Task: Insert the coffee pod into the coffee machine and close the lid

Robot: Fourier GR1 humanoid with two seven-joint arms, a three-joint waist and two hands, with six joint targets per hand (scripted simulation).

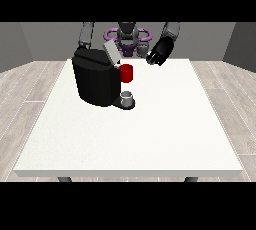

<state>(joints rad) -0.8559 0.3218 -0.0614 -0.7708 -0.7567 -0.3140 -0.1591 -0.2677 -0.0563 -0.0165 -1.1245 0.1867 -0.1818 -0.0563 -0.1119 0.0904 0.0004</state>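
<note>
Hand at the view's right (159, 55) hovers with finger state indeterminate; coffee pod (127, 95) is at its fingers, and the cup, grey, sits below and toward the coffee machine (96, 80) from it, so carry the pod to the red holder at the machine (126, 73).

So the coffee machine (95, 81) sits on the bench (150, 139), toward the far side and left of the middle in the front view. Its lid (111, 52) is tilted up at the top. A red thing at the machine (126, 73) is on its right side, and a grey thing (127, 99) sits just below that, on the machine's base. The hand at the view's right (158, 54) hangs above the bench's far edge, right of the machine and apart from it.
</note>
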